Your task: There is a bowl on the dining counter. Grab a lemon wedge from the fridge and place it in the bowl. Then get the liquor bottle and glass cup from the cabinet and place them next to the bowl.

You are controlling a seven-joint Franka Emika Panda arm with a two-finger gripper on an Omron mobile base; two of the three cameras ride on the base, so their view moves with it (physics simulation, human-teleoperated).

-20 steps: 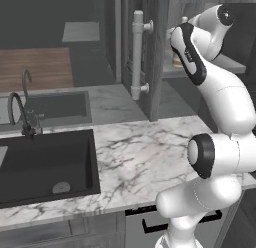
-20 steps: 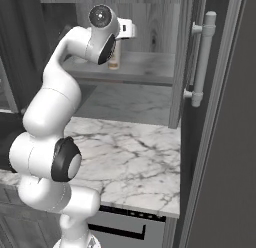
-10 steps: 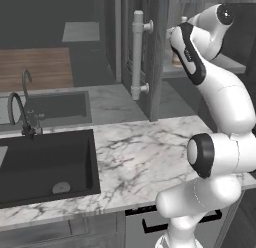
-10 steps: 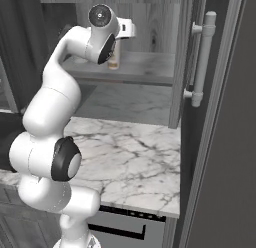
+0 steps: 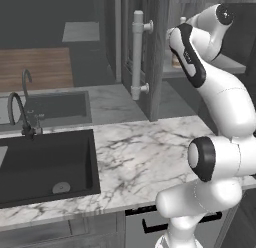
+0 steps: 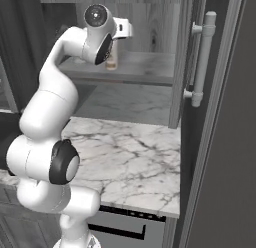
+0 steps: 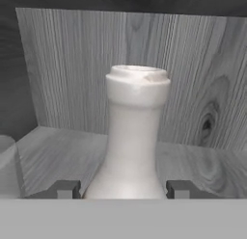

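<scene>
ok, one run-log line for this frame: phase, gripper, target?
phase: reaching into cabinet | gripper: open, fingertips either side of liquor bottle, not closed | glass cup: on shelf beside bottle

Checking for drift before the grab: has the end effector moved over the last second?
Yes. In the right base view the end effector has shifted slightly left against the cabinet shelf, with the liquor bottle unmoved.

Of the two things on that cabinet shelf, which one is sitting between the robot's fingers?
The liquor bottle: its pale neck rises between the two fingers. The glass cup stands off to one side.
</scene>
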